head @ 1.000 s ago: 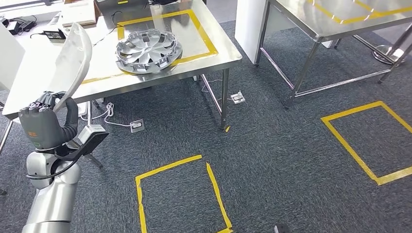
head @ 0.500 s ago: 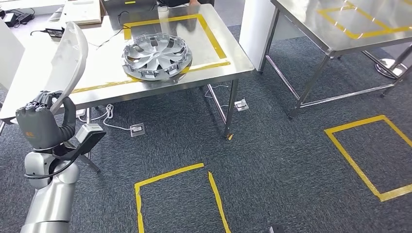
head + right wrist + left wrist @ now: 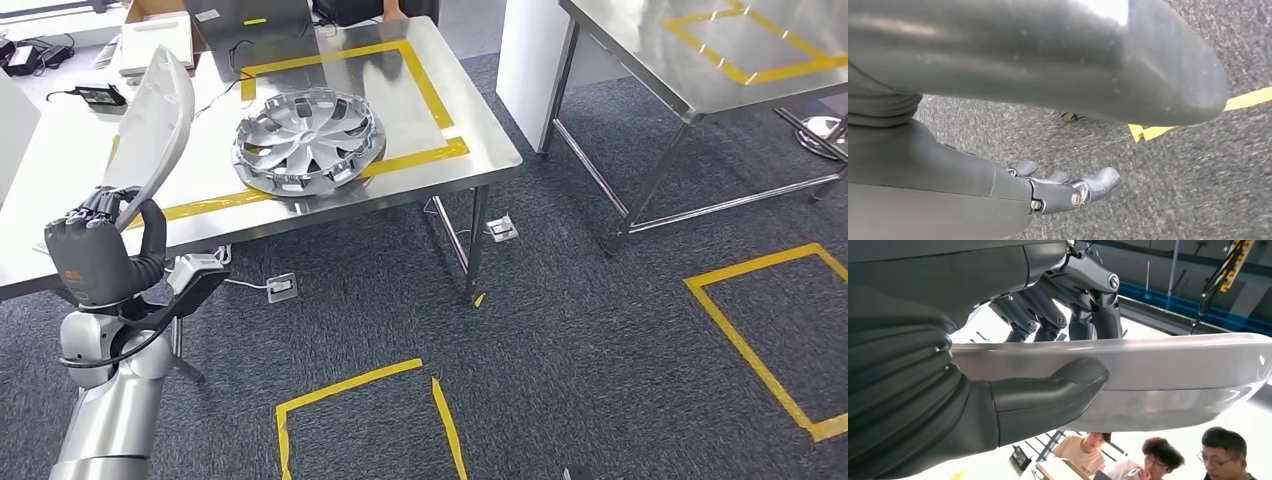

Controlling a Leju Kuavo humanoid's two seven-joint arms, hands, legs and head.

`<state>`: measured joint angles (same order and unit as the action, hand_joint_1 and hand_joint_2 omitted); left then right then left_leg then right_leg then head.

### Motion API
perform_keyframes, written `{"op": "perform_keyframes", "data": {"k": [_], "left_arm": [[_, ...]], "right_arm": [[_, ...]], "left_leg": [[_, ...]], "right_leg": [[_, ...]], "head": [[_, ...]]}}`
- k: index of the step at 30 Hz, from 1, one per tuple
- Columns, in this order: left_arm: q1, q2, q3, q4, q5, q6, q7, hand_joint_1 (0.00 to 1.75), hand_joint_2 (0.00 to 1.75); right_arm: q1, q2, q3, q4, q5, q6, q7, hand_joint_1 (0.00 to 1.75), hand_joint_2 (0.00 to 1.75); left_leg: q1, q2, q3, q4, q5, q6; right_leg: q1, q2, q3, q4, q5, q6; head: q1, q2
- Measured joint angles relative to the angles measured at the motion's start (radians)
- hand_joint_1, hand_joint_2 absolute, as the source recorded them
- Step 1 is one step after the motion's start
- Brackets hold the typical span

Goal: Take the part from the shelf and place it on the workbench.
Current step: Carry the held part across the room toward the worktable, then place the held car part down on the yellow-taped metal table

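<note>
Head view: white curved part (image 3: 155,125) gripped upright in left robot hand (image 3: 95,255) at near edge of desk (image 3: 420,120), beside hubcap (image 3: 308,140); right robot hand (image 3: 1068,192) loose, holding nothing; carry step, lay-down on desk next.

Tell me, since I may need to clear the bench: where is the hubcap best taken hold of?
Probably the hubcap by its rim nearest the table edge, coming from the front. It lies flat, so fingers could hook under the rim with a thumb on top; the open spokes might also offer a hold.
</note>
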<state>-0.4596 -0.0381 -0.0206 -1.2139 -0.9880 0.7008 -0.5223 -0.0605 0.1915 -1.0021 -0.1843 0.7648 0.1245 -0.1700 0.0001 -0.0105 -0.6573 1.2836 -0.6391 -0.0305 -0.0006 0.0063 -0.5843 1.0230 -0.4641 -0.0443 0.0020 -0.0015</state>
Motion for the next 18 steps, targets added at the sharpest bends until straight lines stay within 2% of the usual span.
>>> {"op": "perform_keyframes", "data": {"k": [1,2,3,4,5,6,7,9,10,12,13,15,16,17,18], "left_arm": [[0.005,0.0,0.0,-0.001,-0.001,0.0,0.002,1.75,1.75],[0.009,0.0,0.0,-0.003,-0.003,0.0,0.005,1.75,1.75],[0.013,0.0,0.0,-0.007,-0.005,0.0,0.008,1.75,1.75],[0.017,0.001,0.0,-0.01,-0.007,0.0,0.01,1.75,1.75],[0.021,0.002,0.0,-0.014,-0.008,0.0,0.011,1.75,1.75],[0.027,0.003,0.0,-0.019,-0.008,0.0,0.013,1.75,1.75],[0.032,0.004,0.0,-0.024,-0.007,-0.001,0.015,1.75,1.75],[0.037,0.005,0.0,-0.041,-0.005,0.0,0.018,1.75,1.75],[0.037,0.005,0.0,-0.049,-0.003,0.0,0.019,1.75,1.75],[0.038,0.006,0.001,-0.061,0.0,0.0,0.021,1.75,1.75],[0.04,0.006,0.001,-0.064,0.001,0.0,0.022,1.75,1.75],[0.047,0.006,0.002,-0.068,0.001,0.0,0.022,1.75,1.75],[0.051,0.005,0.002,-0.069,0.002,0.0,0.022,1.75,1.75],[0.053,0.005,0.002,-0.069,0.002,0.0,0.022,1.75,1.75],[0.054,0.005,0.002,-0.069,0.003,0.0,0.021,1.75,1.75]], "right_arm": [[0.001,0.0,0.0,0.0,0.001,0.001,-0.002,0.0,0.0],[0.002,0.0,0.0,0.0,0.002,0.001,-0.003,0.0,0.0],[0.003,0.0,0.0,0.0,0.004,0.002,-0.004,0.0,0.0],[0.003,0.0,0.0,0.0,0.005,0.002,-0.004,0.0,0.0],[0.003,0.001,0.0,0.0,0.007,0.003,-0.004,0.0,0.0],[0.002,0.001,0.0,0.0,0.008,0.003,-0.004,0.0,0.0],[0.001,0.001,0.0,0.0,0.009,0.004,-0.004,0.0,0.0],[-0.002,0.001,0.0,0.0,0.01,0.005,-0.004,0.0,0.0],[-0.003,0.0,0.0,0.0,0.01,0.006,-0.004,0.0,0.0],[-0.007,0.0,0.0,0.0,0.01,0.008,-0.004,0.0,0.0],[-0.007,0.0,0.0,0.0,0.01,0.009,-0.003,0.0,0.0],[-0.007,0.0,0.0,0.0,0.01,0.01,-0.002,0.0,0.0],[-0.006,0.0,0.0,0.0,0.009,0.01,-0.001,0.0,0.0],[-0.006,0.0,0.0,0.0,0.008,0.01,0.0,0.0,0.0],[-0.005,0.0,0.0,0.0,0.007,0.01,0.0,0.0,0.0]], "left_leg": [[0.001,0.001,-0.018,-0.005,-0.008,0.0],[0.001,0.002,-0.023,-0.037,0.009,0.001],[0.001,0.004,-0.019,-0.093,0.053,0.004],[0.001,0.006,-0.014,-0.157,0.12,0.009],[-0.002,0.008,-0.008,-0.206,0.173,0.013],[-0.004,0.01,-0.003,-0.238,0.214,0.018],[-0.006,0.01,0.001,-0.252,0.232,0.024],[-0.005,0.006,0.019,-0.257,0.224,0.036],[-0.002,0.005,0.029,-0.263,0.219,0.042],[0.001,0.004,0.052,-0.27,0.206,0.052],[0.001,0.003,0.063,-0.272,0.197,0.055],[0.001,0.0,0.087,-0.273,0.174,0.057],[0.001,-0.002,0.102,-0.273,0.161,0.056],[0.002,-0.004,0.119,-0.273,0.147,0.054],[0.002,-0.004,0.138,-0.273,0.133,0.051]], "right_leg": [[0.0,0.001,0.015,0.0,-0.012,0.001],[0.0,0.0,0.032,0.0,-0.026,0.002],[0.0,0.0,0.049,0.0,-0.04,0.004],[0.001,-0.001,0.066,0.001,-0.054,0.007],[0.002,0.0,0.079,0.002,-0.067,0.011],[0.002,0.0,0.086,0.0,-0.079,0.017],[0.003,0.001,0.093,0.002,-0.086,0.024],[0.003,0.001,0.091,0.02,-0.082,0.036],[0.003,0.0,0.075,0.055,-0.066,0.041],[0.001,-0.001,0.001,0.166,-0.05,0.051],[0.0,-0.001,-0.044,0.223,-0.063,0.056],[-0.003,-0.002,-0.122,0.288,-0.134,0.063],[-0.004,-0.002,-0.144,0.285,-0.16,0.064],[-0.004,-0.002,-0.154,0.256,-0.163,0.065],[-0.004,-0.002,-0.151,0.203,-0.132,0.063]], "head": [[0.0,0.0],[0.0,0.0],[0.0,0.0],[0.0,0.0],[-0.001,0.0],[-0.001,0.0],[-0.001,0.0],[0.0,0.0],[0.0,0.0],[0.001,0.0],[0.001,0.0],[0.001,0.0],[0.001,0.0],[0.001,0.0],[0.001,0.0]]}}
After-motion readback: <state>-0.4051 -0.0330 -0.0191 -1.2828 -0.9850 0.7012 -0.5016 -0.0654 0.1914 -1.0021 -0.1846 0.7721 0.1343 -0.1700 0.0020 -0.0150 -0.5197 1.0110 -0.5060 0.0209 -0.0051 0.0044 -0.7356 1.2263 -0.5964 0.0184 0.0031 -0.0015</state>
